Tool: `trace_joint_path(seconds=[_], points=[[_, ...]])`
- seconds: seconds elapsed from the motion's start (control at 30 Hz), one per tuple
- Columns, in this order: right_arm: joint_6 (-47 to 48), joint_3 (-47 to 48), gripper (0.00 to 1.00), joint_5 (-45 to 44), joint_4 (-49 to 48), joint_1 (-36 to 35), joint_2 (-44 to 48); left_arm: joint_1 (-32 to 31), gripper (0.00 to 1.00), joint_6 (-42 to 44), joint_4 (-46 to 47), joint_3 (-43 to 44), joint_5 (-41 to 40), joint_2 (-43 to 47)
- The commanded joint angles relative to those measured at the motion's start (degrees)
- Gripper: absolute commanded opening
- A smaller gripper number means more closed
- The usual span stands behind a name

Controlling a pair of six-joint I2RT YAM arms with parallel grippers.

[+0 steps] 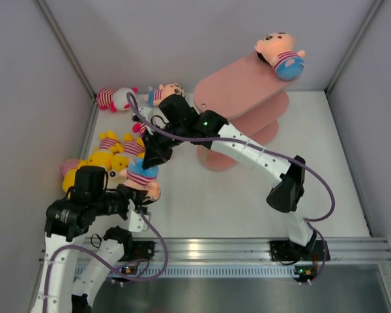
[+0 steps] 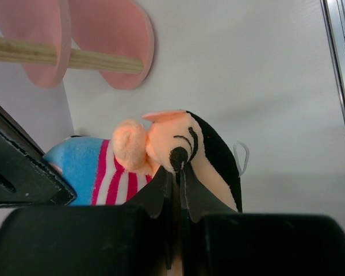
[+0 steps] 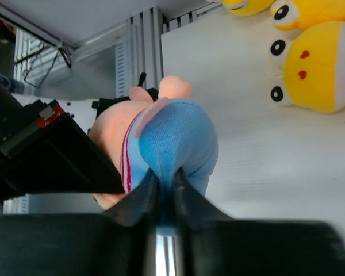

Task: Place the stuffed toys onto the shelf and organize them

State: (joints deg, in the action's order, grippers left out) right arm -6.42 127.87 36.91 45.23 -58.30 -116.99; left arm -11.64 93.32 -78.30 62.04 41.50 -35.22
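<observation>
A white worktop point(image 1: 202, 202) lies between pale grey walls point(image 1: 26, 78) with metal corner posts point(image 1: 65, 45); a shiny aluminium rail point(image 1: 215, 248) crosses the frame's lower part.

The left gripper point(image 2: 178, 164) pinches the black-haired head of a peach-faced stuffed toy point(image 2: 161, 135), striped shirt and blue shorts trailing to its left, with the pink shelf point(image 2: 123, 46) beyond it, up and leftward, on the white worktop point(image 2: 253, 75).
</observation>
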Motion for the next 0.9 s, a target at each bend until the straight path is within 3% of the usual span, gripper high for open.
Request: trace_joint_path(seconds=[0.0, 0.07, 0.13, 0.2, 0.3, 0.33, 0.37, 0.7, 0.8, 0.87], points=[[0.9, -0.8, 0.0, 1.2, 1.2, -1.9, 0.3, -0.1, 0.03, 2.0, -8.2, 1.8, 0.3, -0.7], [0.9, -1.8, 0.0, 0.4, 1.2, -1.7, 2.0, 0.0, 0.05, 1.8, -8.2, 1.9, -0.7, -0.5], [-0.6, -3.3, 0.0, -0.2, -0.1, -0.9, 5.3, -0.1, 0.21, 0.3, -8.0, 2.2, -1.9, -0.3], [-4.7, -4.6, 0.0, -1.3, -4.0, 0.6, 9.8, 0.0, 0.47, -5.2, -5.4, 3.2, -2.6, 0.2], [-12.3, -9.9, 0.0, -4.2, -11.0, 3.4, 16.6, 0.0, 0.64, -11.6, -2.8, 5.2, -2.8, 1.0], [-14.0, -12.8, 0.0, -5.5, -15.7, 4.0, 18.2, 0.0, 0.85, -13.0, -1.6, 6.6, -1.9, 1.4], [-15.6, -14.0, 0.0, -6.6, -17.5, 4.5, 19.6, 0.0, 0.96, -14.4, -1.1, 7.4, -1.3, 1.8], [-28.4, -23.5, 0.0, -26.9, -37.0, 6.4, 33.3, 0.0, 0.98, -29.8, -0.2, 17.8, 5.1, 7.3], [-36.3, -31.5, 0.0, -41.2, -48.6, 8.5, 39.3, 0.0, 0.98, -31.0, 0.4, 17.3, 4.8, 9.3], [-38.4, -41.5, 0.0, -56.0, -55.7, 8.9, 45.3, 0.0, 0.98, -31.9, 1.0, 16.0, 4.3, 10.2]])
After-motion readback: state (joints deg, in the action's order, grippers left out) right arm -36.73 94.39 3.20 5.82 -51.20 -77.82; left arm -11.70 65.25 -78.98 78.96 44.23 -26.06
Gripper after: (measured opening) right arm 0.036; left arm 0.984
